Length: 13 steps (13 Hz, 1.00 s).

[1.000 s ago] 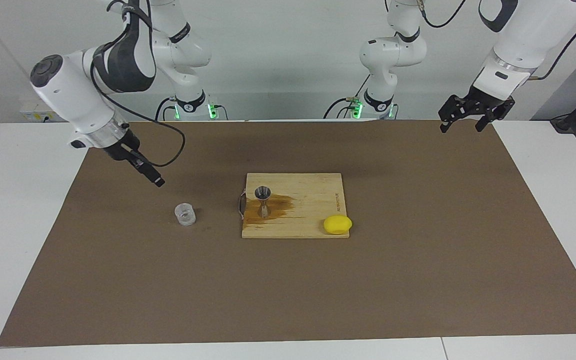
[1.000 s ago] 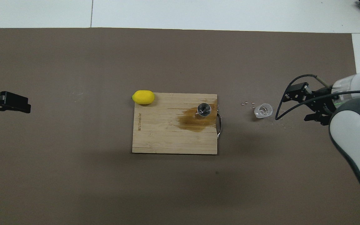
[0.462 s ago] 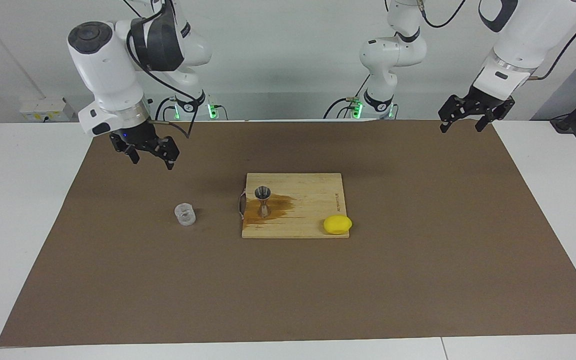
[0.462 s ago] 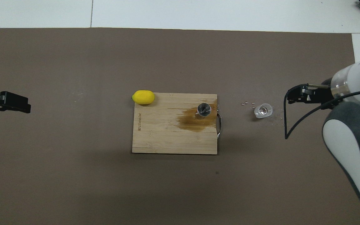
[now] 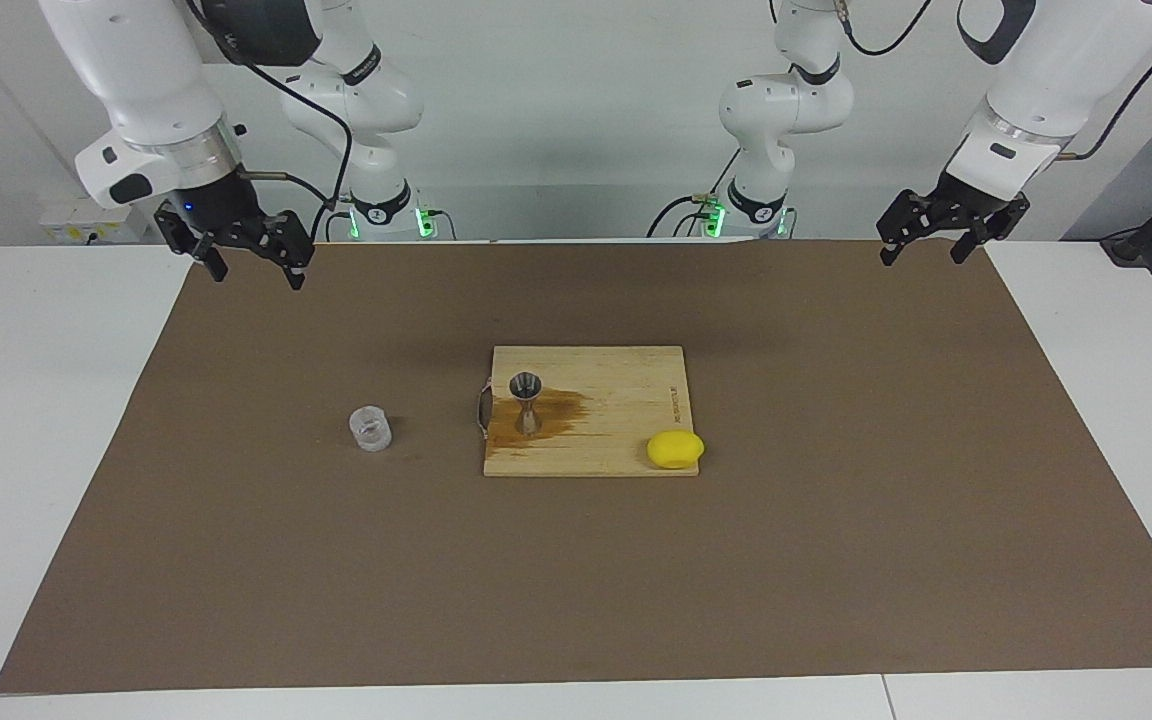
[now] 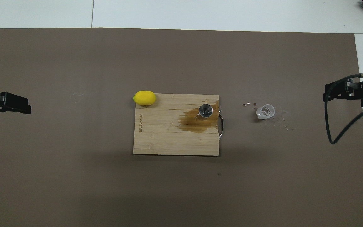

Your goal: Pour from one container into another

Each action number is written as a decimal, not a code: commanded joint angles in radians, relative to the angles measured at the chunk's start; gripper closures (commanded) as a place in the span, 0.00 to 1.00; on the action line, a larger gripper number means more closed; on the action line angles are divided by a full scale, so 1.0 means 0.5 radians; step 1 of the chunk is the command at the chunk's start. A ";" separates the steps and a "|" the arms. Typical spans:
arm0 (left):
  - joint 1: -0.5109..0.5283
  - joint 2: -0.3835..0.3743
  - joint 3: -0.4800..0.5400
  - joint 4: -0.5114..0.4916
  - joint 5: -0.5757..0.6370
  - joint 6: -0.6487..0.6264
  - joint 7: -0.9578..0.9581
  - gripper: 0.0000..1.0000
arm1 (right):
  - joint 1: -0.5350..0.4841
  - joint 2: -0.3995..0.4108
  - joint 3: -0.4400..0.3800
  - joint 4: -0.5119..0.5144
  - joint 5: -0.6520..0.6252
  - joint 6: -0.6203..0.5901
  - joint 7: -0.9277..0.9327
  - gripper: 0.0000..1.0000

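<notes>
Steel jigger (image 5: 526, 401), one, upright on wet cutting board (image 5: 626, 445); one clear cup (image 5: 370, 428) on mat toward right arm's end; one lemon (image 5: 675, 449); left gripper (image 5: 926, 246) and right gripper (image 5: 251, 268) raised, spread, empty

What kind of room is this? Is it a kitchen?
Probably a robot lab, not a kitchen. Two white robot arms stand at a plain table covered by a brown mat, with cables running along them. The kitchen things, a wooden cutting board, a jigger and a lemon, look like practice props.
</notes>
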 commanded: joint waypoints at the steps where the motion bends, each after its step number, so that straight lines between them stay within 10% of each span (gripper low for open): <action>1: 0.012 -0.024 -0.007 -0.005 -0.009 -0.028 -0.001 0.00 | -0.066 0.002 0.009 -0.031 0.063 -0.109 -0.076 0.00; 13: 0.012 -0.024 -0.007 -0.005 -0.009 -0.031 -0.001 0.00 | 0.007 -0.130 0.036 -0.271 0.020 0.054 -0.076 0.00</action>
